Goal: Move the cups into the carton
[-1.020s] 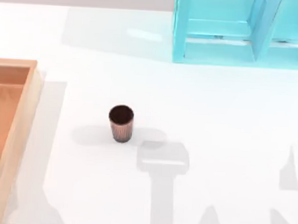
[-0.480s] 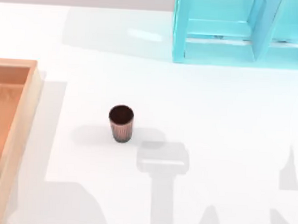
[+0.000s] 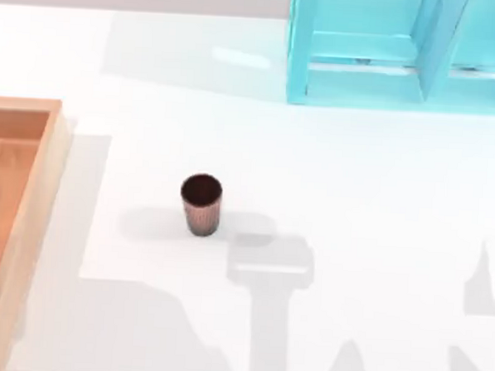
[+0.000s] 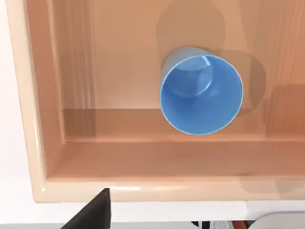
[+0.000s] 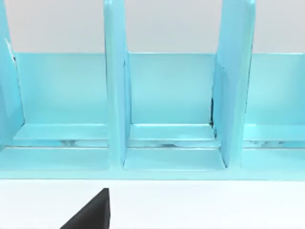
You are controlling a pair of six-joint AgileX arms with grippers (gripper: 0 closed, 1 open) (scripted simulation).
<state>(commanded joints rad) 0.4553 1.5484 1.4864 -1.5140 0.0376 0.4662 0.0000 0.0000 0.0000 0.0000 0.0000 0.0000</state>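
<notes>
The dark reddish-brown ribbed cup (image 3: 201, 205) stands upright on the white table, a little left of the middle and apart from the carton. The carton (image 3: 31, 224), with a light wooden rim and orange-brown floor, lies at the left edge. In the left wrist view the blue cup (image 4: 201, 90) stands upright on the carton's floor near a rim (image 4: 143, 191). My left gripper (image 4: 143, 223) hovers above that rim, open, with one dark fingertip (image 4: 95, 213) showing and nothing held. My right gripper (image 5: 143, 223), open and holding nothing, faces the shelf with one dark fingertip (image 5: 93, 212) in sight.
A turquoise shelf frame (image 3: 404, 52) with upright dividers stands at the table's back right. Arm shadows fall across the table's front (image 3: 265, 319). White tabletop lies between the brown cup and the carton.
The shadow at the table's front left has spread to the right. The brown cup, the carton and the shelf have stayed in place.
</notes>
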